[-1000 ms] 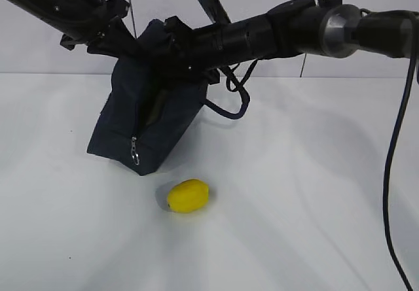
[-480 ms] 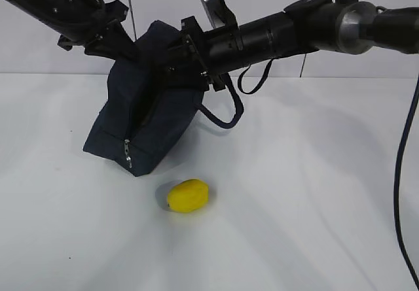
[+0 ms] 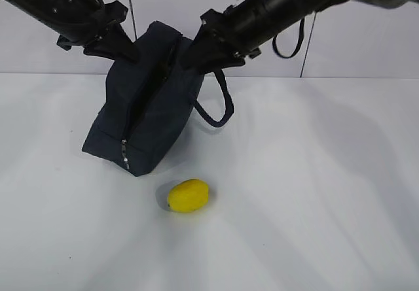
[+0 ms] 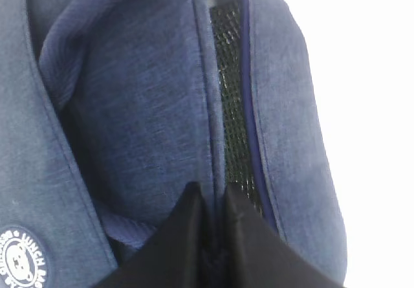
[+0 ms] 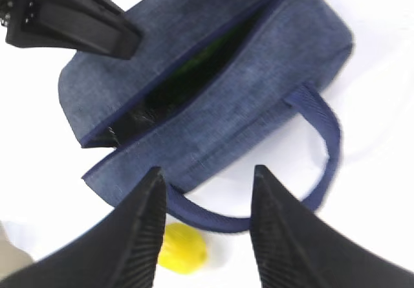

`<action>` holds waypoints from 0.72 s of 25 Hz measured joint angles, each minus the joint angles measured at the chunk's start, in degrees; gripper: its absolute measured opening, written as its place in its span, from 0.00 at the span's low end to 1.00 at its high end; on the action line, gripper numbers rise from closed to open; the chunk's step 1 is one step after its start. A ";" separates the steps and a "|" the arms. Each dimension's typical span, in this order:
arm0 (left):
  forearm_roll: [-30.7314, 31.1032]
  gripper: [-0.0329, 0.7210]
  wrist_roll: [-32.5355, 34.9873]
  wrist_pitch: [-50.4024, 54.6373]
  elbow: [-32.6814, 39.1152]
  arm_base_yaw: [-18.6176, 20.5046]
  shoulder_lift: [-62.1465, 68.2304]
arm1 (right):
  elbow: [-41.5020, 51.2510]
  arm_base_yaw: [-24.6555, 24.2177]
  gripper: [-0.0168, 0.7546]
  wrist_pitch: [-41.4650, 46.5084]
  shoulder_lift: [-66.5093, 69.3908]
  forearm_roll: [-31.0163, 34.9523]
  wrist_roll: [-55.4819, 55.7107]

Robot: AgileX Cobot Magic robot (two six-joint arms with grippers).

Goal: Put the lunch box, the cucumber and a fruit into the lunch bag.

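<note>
The navy lunch bag (image 3: 147,111) stands tilted on the white table, its top zipper open. My left gripper (image 3: 126,50) is shut on the fabric edge beside the zipper opening (image 4: 213,194). The right gripper (image 5: 207,170) hangs open and empty above the bag's near side and its loop handle (image 5: 323,139); in the exterior view it is at the bag's upper right corner (image 3: 191,57). The yellow fruit (image 3: 188,195) lies on the table in front of the bag and shows under the right jaws (image 5: 183,249). A dark green glint (image 5: 207,48) shows inside the opening. The lunch box and the cucumber are hidden.
Black mesh lining (image 4: 229,74) shows along the bag's open zipper. The silver zipper pull (image 3: 124,152) hangs at the bag's near end. White wall panels stand behind the table. A black cable loop (image 3: 288,36) dangles from the right arm.
The right gripper has pulled up and back to the right, out of the bag's top. The bag has shifted slightly left and its handle has dropped free. The left grip has held still.
</note>
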 joint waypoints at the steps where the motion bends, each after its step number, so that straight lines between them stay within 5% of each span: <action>1: 0.20 0.08 0.00 0.00 0.00 0.00 0.00 | -1.22 0.00 0.51 0.41 -1.11 -4.82 0.66; 10: 0.32 0.08 0.00 -0.94 0.00 0.00 0.00 | -7.01 0.12 0.48 1.82 -8.31 -22.83 6.71; 18: 0.44 0.08 0.00 -1.04 0.00 0.00 0.00 | -7.24 0.67 0.47 2.53 -13.07 -51.14 7.15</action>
